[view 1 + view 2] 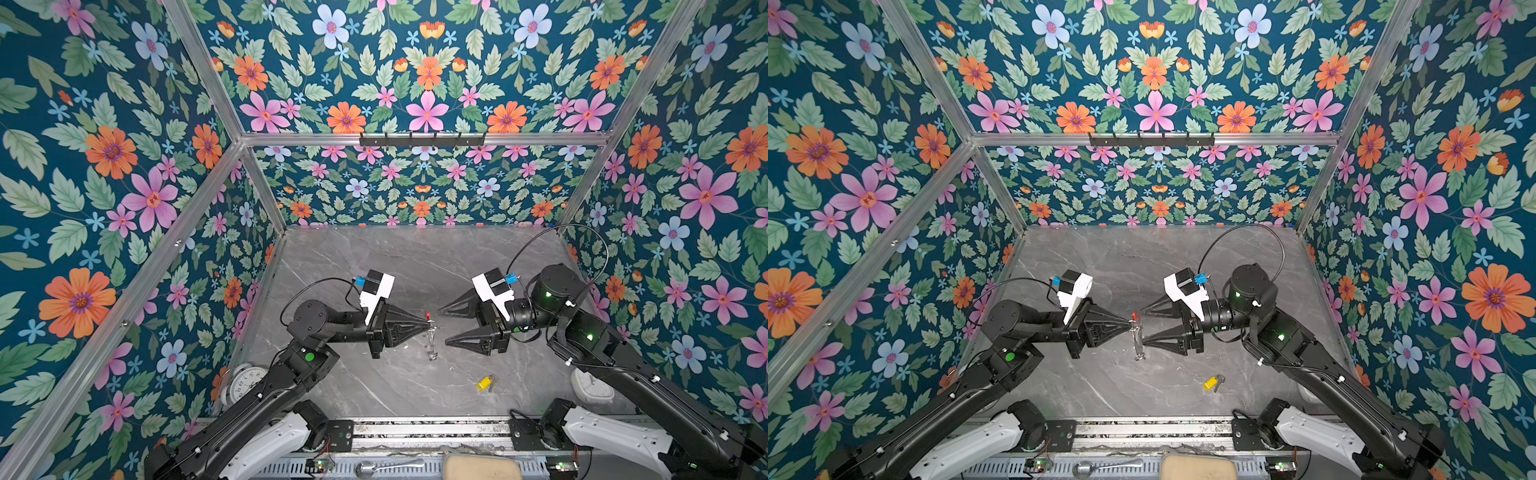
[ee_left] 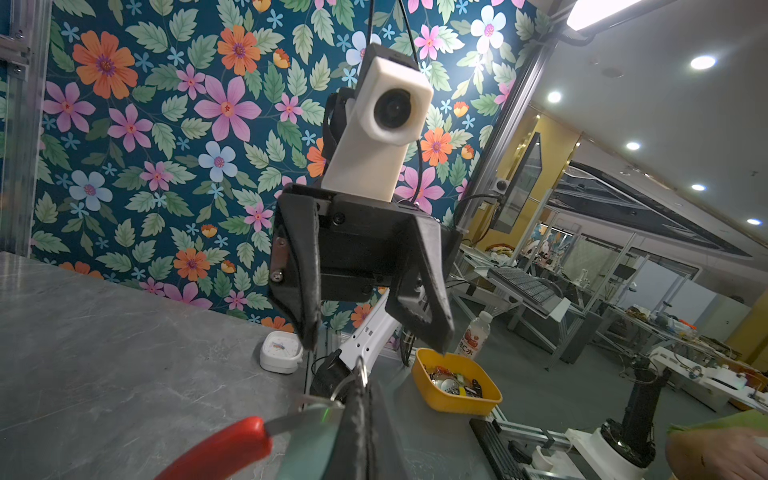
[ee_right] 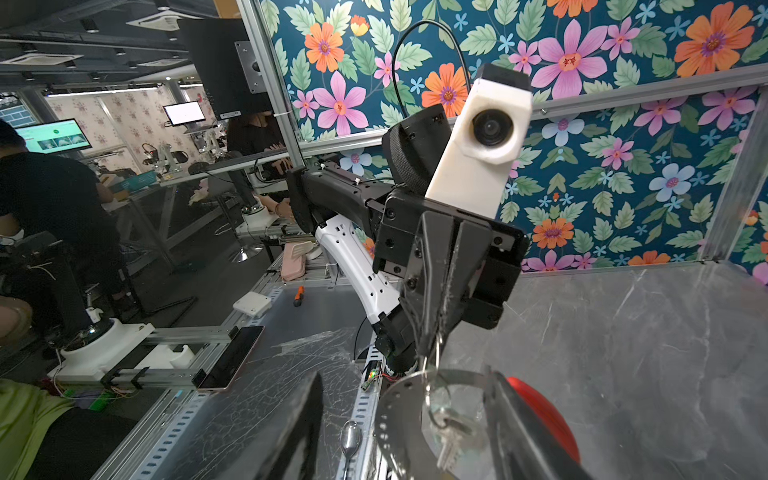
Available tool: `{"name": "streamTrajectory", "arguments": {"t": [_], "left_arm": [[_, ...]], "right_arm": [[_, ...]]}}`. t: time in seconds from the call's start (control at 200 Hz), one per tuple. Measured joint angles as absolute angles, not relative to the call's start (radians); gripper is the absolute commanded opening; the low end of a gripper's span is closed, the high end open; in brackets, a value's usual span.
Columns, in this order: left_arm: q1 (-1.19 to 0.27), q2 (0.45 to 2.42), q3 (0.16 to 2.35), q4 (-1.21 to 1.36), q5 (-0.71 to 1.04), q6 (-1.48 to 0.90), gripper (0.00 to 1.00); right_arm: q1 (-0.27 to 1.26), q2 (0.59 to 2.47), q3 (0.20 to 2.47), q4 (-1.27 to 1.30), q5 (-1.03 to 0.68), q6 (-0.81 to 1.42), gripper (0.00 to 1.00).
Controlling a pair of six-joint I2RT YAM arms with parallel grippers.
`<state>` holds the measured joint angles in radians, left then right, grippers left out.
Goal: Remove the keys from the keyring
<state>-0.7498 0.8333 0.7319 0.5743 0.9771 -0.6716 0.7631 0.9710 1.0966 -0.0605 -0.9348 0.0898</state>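
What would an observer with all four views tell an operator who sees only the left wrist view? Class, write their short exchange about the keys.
Operator: Is any key off the keyring?
Observer: Yes. The yellow-tagged key lies on the table, apart from the keyring, on the right arm's side.
Operator: Does a key hang on the keyring?
Observer: Yes. The right wrist view shows a silver key hanging from it.
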Motion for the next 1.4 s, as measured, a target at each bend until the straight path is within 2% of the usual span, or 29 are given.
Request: {"name": "streamTrajectory", "arguments": {"t": [0.2, 0.37, 0.685, 0.88, 1.4], "left_arm": [[-0.750, 0.829, 0.711, 0.627, 0.974, -0.678, 0.00], [-0.750, 0.829, 0.703, 0.669, 0.974, -0.695, 0.00], [-0.747, 0.827, 0.696, 0.694, 0.966, -0.701, 0.00], [-0.746, 0.826, 0.692, 0.703, 0.956, -0.700, 0.00], [-0.744, 0.820, 0.637, 0.779, 0.913, -0.701, 0.00]], "right_arm": [[0.783, 1.001, 1.103, -0.115, -0.908, 0.038, 0.56], [0.793, 1.029, 1.119, -0.157, -0.897, 0.000, 0.43], [0.794, 1.042, 1.113, -0.169, -0.910, -0.002, 0.11], [0.794, 1.041, 1.111, -0.169, -0.914, 0.001, 0.00], [0.819, 1.084, 1.106, -0.160, -0.932, 0.019, 0.00]]}}
